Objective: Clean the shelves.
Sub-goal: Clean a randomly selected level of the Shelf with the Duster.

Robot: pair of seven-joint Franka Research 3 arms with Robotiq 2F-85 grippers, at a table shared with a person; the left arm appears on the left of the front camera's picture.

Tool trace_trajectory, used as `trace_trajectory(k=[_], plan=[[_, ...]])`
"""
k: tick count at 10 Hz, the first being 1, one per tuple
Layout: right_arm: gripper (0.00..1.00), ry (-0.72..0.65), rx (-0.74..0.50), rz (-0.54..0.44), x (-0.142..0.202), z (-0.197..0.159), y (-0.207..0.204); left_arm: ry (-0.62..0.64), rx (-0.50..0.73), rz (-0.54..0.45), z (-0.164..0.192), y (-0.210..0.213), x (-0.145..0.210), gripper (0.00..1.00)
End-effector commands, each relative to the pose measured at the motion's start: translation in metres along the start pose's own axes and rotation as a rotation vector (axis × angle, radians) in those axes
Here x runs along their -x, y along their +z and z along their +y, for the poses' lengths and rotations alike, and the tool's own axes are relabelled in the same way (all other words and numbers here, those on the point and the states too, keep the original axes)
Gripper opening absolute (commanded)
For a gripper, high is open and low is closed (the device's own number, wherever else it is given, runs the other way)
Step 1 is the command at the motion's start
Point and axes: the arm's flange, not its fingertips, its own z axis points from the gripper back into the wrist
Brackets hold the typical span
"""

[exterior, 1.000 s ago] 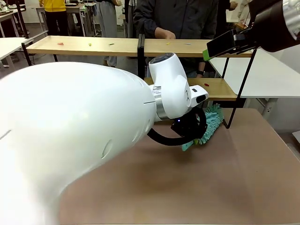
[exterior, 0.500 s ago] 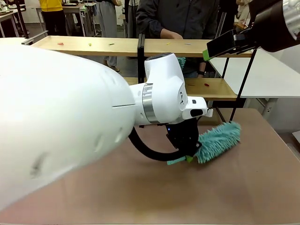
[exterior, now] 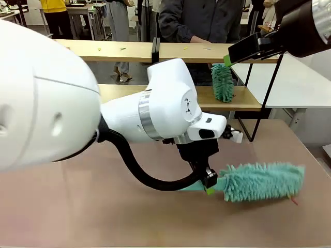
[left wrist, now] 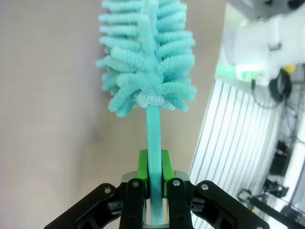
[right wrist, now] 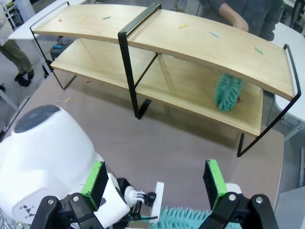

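Note:
The shelves (right wrist: 190,45) are two long wooden boards on a black frame and stand across the far side of the table (exterior: 155,217); they are also in the front view (exterior: 129,50). Small coloured scraps (right wrist: 214,34) lie on the boards. My left gripper (exterior: 207,182) is shut on the handle of a teal fluffy duster (exterior: 261,182), whose head lies low over the table, pointing right. The left wrist view shows that handle (left wrist: 153,138) clamped between the green pads. My right gripper (right wrist: 154,183) hangs open high above the table. A second teal duster (right wrist: 228,91) stands on the lower board, its handle hidden.
A person (exterior: 201,18) stands behind the shelves with a hand (right wrist: 236,21) at the upper board. A small red scrap (exterior: 294,201) lies on the table by the duster's tip. White tables (exterior: 295,77) stand to the right.
My left arm has swung the duster from the foot of the shelves out to the right and nearer, laying it flat. A second duster has come onto the lower board. The right gripper stayed put.

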Motion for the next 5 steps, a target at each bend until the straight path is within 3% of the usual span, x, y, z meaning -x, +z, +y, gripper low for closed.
trace_trajectory(k=[1, 2, 5], plan=[[1.0, 0.001, 0.005, 0.0, 0.0, -0.001, 0.0, 0.043, -0.072, -0.204, -0.004, 0.026, 0.017, 0.13], [1.0, 0.001, 0.005, 0.0, 0.0, -0.001, 0.0, -0.025, -0.043, -0.245, -0.015, 0.035, 0.029, 0.13], [1.0, 0.001, 0.005, 0.0, 0.0, -0.001, 0.0, -0.218, 0.042, -0.181, -0.028, 0.044, 0.062, 0.13]])
